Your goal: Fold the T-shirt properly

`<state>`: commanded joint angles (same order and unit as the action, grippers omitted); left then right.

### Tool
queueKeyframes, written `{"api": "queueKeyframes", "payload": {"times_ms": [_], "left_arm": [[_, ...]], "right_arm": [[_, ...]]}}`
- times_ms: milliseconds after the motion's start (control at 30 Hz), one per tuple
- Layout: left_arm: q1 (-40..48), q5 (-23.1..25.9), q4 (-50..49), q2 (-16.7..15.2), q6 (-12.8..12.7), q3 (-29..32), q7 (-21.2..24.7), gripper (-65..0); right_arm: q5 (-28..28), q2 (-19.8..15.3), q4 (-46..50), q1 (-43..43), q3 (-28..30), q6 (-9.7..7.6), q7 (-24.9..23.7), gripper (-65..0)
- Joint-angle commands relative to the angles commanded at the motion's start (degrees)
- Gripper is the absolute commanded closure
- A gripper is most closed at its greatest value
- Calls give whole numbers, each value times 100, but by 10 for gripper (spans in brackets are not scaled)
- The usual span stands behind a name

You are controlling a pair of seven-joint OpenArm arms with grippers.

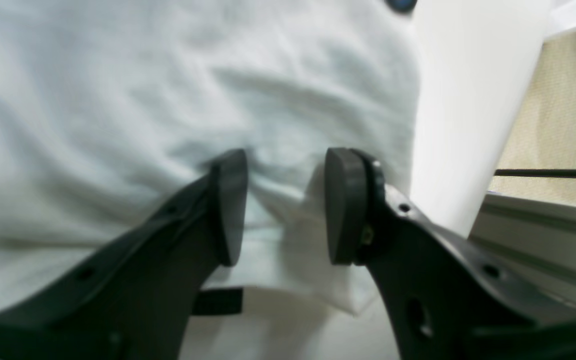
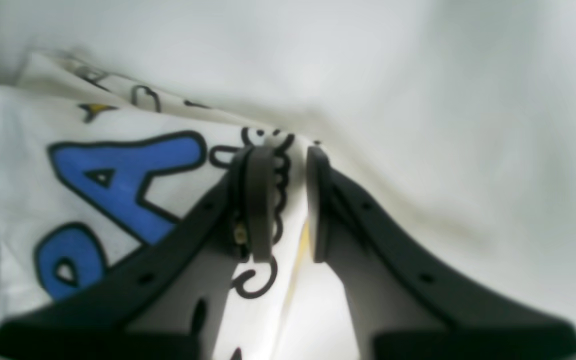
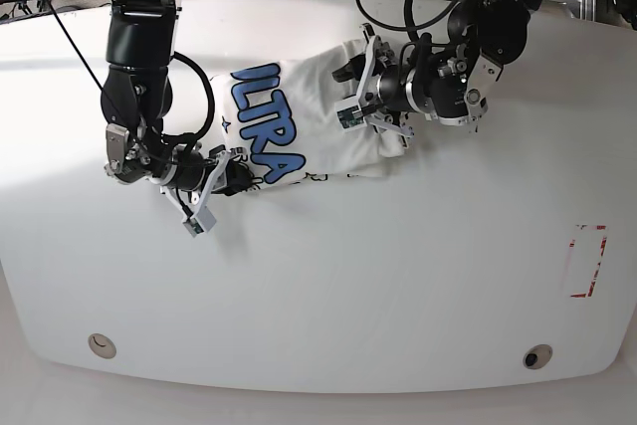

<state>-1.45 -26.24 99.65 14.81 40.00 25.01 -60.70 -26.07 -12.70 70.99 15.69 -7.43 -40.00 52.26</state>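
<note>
Your T-shirt (image 3: 314, 111) lies on the far half of the white desk (image 3: 328, 296), its lower edge slanting between your two hands. Bare desk spreads from that edge to the near rim — room there to move. Right hand (image 2: 290, 205): fingers slightly apart, astride the shirt's printed edge; grip on cloth, cannot tell. Left hand (image 1: 285, 207): fingers parted wider, over plain white cloth near an edge. Shirt: partly folded, blue bubble letters along the end by the right hand, black outlines beside them, soft wrinkles across the plain part.
</note>
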Motion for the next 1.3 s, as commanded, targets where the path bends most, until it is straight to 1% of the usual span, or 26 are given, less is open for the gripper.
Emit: {"api": "queueKeyframes", "payload": {"times_ms": [100, 167, 233, 333, 500, 600, 733, 900, 1000, 1133, 1167, 1300], "left_arm": [[-211, 9, -369, 53, 0, -18, 202, -237], [-343, -9, -607, 290, 0, -9, 387, -237], [-492, 0, -782, 352, 0, 0, 519, -237], [-730, -26, -958, 484, 0, -9, 536, -237], [-1090, -18, -1002, 527, 0, -9, 545, -237], [-1301, -9, -1002, 527, 0, -9, 510, -237], [-1547, 9, -1011, 510, 0, -9, 519, -237], [-1653, -26, -923, 519, 0, -53, 501, -237], [-1714, -26, -721, 519, 0, -360, 448, -237], [-1556, 0, -185, 492, 0, -1037, 9, -237], [-1459, 0, -88, 484, 0, -1204, 9, -237], [-1002, 9, 290, 475, 0, -1749, 9, -237]], "right_arm": [[325, 35, 0, -79, 0, 0, -18, -106], [448, 35, 70, -264, 0, 0, -35, -105], [501, 18, 308, -422, 0, 0, -35, -105], [501, 9, 800, -800, 0, 0, -26, -105], [501, 62, 1451, -1266, 26, 0, 0, -105], [519, 185, 1873, -1600, 484, 0, 0, -103], [519, 229, 2286, -1873, 1055, 0, 0, -101], [519, 378, 2470, -1925, 1908, 0, 0, -101], [519, 563, 2462, -1785, 2312, 0, 0, -101], [519, 703, 2462, -1591, 2892, 0, 0, -101], [519, 738, 2453, -1538, 3051, 0, 0, -103], [519, 1073, 2453, -1398, 3631, 0, 0, -103]]}}
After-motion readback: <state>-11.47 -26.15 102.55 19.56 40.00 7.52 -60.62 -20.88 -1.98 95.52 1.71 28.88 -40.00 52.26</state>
